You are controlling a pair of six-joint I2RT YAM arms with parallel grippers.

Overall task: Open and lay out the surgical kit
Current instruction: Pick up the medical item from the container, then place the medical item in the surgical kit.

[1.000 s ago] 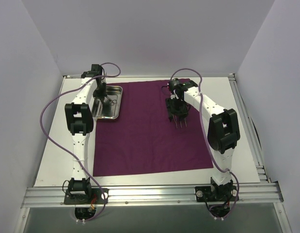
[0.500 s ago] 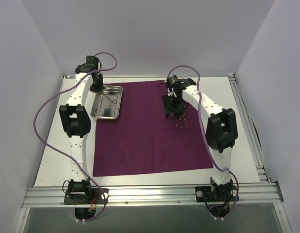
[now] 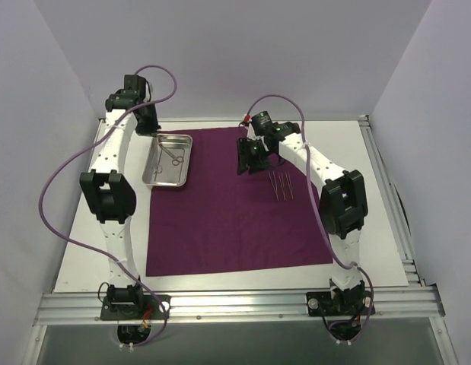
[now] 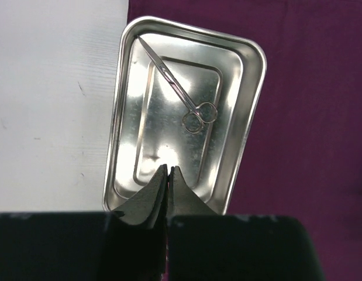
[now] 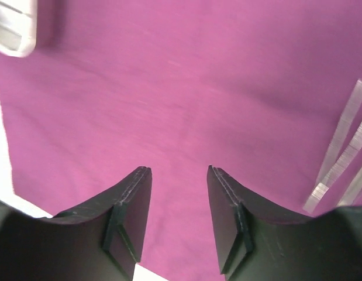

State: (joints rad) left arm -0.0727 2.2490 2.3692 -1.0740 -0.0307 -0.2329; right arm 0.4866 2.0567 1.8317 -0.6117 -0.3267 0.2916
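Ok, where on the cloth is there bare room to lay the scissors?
The whole near half of the cloth is bare, as is the strip between the tray and the thin instruments. It is crowded at the far right, where those instruments lie beside the right fingers. The scissors lie in the tray.

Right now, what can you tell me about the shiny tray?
The tray is a small shiny rectangle that looks like steel, with rounded corners, a raised rim and a stepped flat bottom. It lies flat, open side up, at the edge of the purple cloth, one long side over the white table. One pair of ring-handled scissors lies slantwise inside. The shut left claw hangs above one short end, apparently not touching.
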